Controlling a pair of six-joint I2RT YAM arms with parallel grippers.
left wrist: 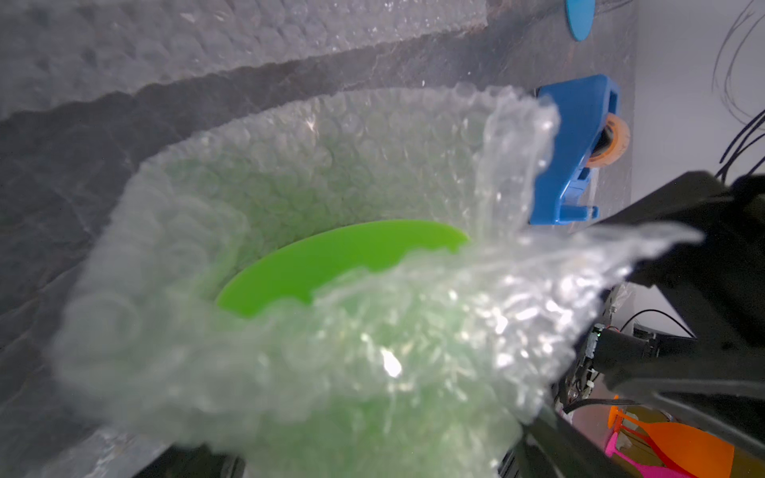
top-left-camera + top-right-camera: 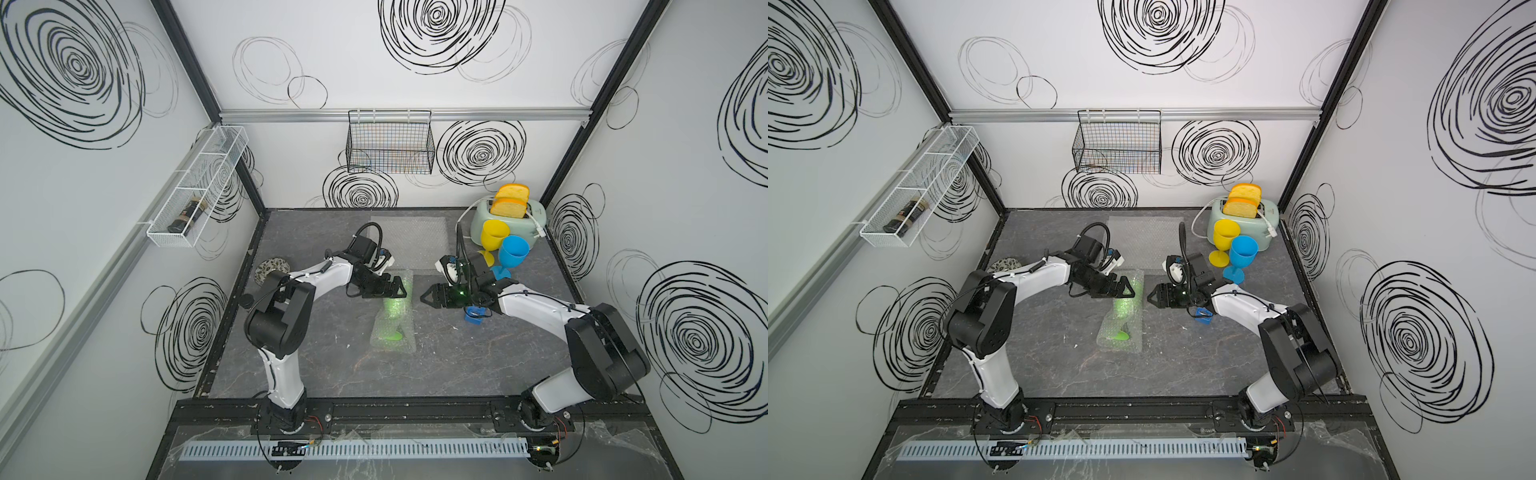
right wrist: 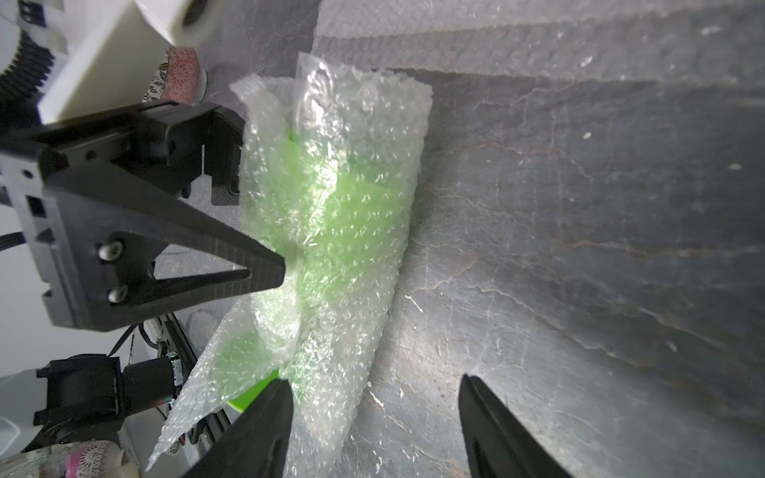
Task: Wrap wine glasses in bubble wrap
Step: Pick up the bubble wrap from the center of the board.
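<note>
A lime green wine glass lies on its side at the table's middle, rolled in bubble wrap; its round foot shows at the roll's open end. My left gripper is open at the roll's far end, its fingers spread beside the film. Just right of the roll my right gripper is open over bare table, one finger overlapping the wrap's edge. The yellow and blue wine glasses stand upright at the back right. A flat bubble wrap sheet lies behind.
A blue tape dispenser sits under my right forearm. A mint toaster with bread stands in the back right corner. A patterned bowl is at the left edge. A wire basket and a white rack hang on the walls.
</note>
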